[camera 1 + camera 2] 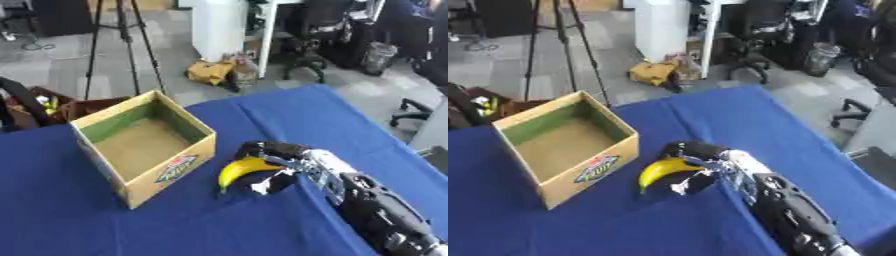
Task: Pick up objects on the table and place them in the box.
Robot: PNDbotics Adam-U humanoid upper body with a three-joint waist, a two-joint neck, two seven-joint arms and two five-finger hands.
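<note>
A yellow banana (241,170) lies on the cloth under my open right hand (271,154), whose fingers reach over its upper end just right of the box. The banana's tip points down-left on the blue cloth. The open cardboard box (144,145) stands on the table's left half with a bare brown floor inside. My right arm (376,210) comes in from the lower right corner. The left hand shows in neither view.
The table is covered by a blue cloth (289,120). Beyond its far edge stand a tripod (122,35), a white cabinet (219,27) and office chairs (311,30). A dark bag (35,105) sits off the table's left edge.
</note>
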